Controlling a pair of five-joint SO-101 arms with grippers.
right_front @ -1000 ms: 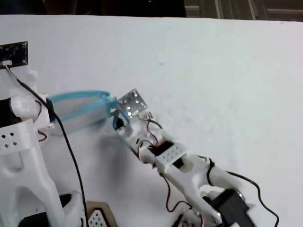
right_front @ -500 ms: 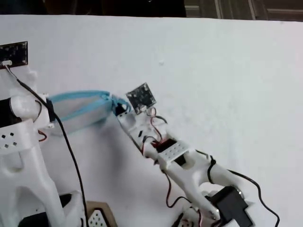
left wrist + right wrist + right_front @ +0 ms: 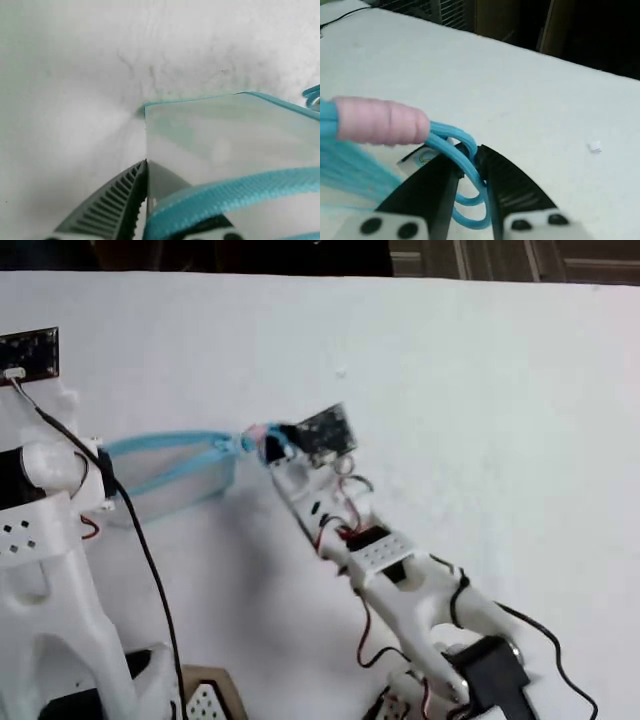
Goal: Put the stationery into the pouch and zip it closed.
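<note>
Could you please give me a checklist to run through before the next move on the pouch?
1. Right pincer shut on the zipper pull cord: ok, the blue loop sits between its fingers.
2. Left pincer clamping the pouch at its far end: ok.
3. Cord in line with the pouch's end: ok, in the high view it runs straight from the pouch to the right pincer.
4. Stationery inside the pouch: cannot tell, nothing is distinguishable through its wall.
5. Pouch zipped fully closed: cannot tell; its two blue bands spread apart toward the left arm.
</note>
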